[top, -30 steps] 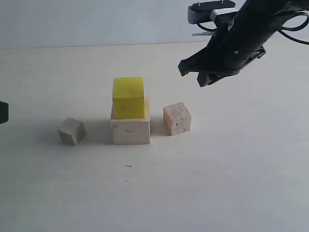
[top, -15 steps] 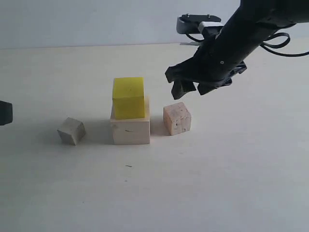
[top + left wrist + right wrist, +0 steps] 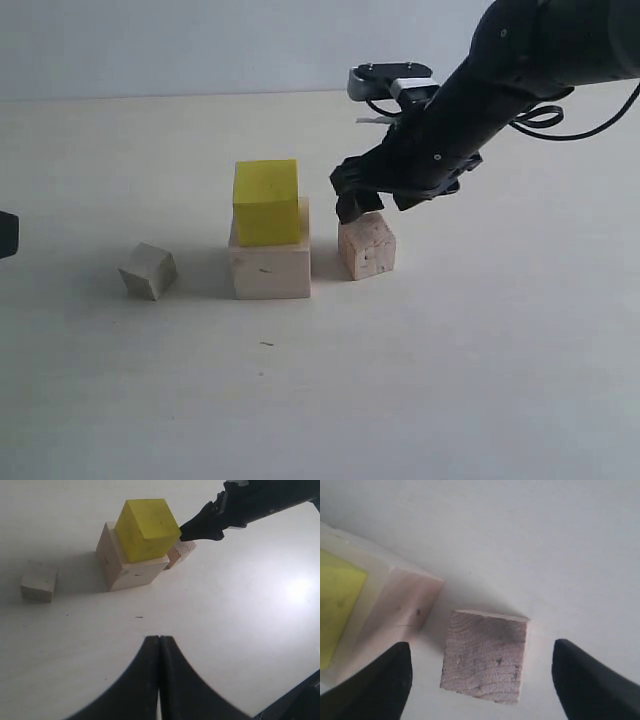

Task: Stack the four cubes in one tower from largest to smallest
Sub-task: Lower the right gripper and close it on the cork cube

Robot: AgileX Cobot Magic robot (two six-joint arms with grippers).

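Note:
The bright yellow cube (image 3: 266, 202) sits on the large pale wood cube (image 3: 270, 267) in the middle of the table. Right of that pair stands the speckled tan cube (image 3: 367, 246). The small greyish-white cube (image 3: 148, 270) lies to the left. My right gripper (image 3: 362, 205) hangs open just above the tan cube (image 3: 486, 655), whose top shows between the two spread fingers (image 3: 385, 672). My left gripper (image 3: 159, 639) is shut and empty, well away from the cubes; the stack (image 3: 135, 545) and the grey cube (image 3: 39, 581) show beyond it.
The pale tabletop (image 3: 450, 380) spreads around the cubes. The pale wood cube (image 3: 395, 615) stands close beside one right finger. A dark part of the left arm (image 3: 6, 234) shows at the left edge of the exterior view.
The right arm has come down and to the left from high at the back to just over the tan cube, and its jaws have spread. The cubes have not moved.

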